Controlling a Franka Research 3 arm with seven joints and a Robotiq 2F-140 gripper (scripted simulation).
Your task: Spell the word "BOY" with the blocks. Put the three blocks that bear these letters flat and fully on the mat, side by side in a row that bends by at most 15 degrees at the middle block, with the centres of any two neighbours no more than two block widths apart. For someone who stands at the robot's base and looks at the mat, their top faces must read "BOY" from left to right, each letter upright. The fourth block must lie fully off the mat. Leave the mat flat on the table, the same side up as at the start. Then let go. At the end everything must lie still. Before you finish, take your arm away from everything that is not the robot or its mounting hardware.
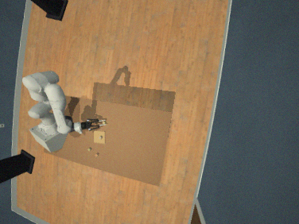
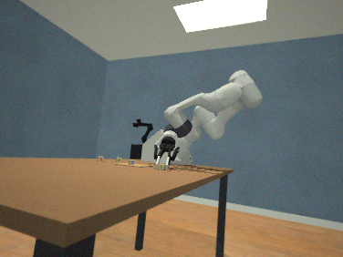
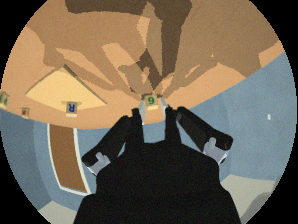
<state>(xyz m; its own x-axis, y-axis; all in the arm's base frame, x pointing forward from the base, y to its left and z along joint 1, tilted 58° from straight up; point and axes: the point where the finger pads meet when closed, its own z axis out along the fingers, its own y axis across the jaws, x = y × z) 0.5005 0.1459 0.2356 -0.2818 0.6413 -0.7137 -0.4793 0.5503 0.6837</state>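
A light block (image 1: 105,122) (image 2: 161,167) (image 3: 151,100) with a green mark like a 6 or G lies on the table off the mat. My gripper (image 1: 103,122) (image 2: 162,164) (image 3: 152,105) is low at this block, its fingers parted on either side with small gaps in the wrist view. The pale mat (image 1: 96,133) (image 3: 50,90) lies beside the gripper. On it sits a block (image 1: 101,137) (image 2: 131,162) (image 3: 71,108) with a blue letter like an R. A green-marked block (image 1: 90,149) (image 2: 119,159) (image 3: 3,99) and a reddish-marked block (image 1: 97,154) (image 2: 100,159) (image 3: 25,112) lie off the mat.
The wooden table (image 1: 139,143) (image 2: 91,182) extends well beyond the mat, away from the robot's base (image 1: 49,137). The two loose blocks are on the mat's far side from the gripper. The arm's shadows fall across the table near the gripper.
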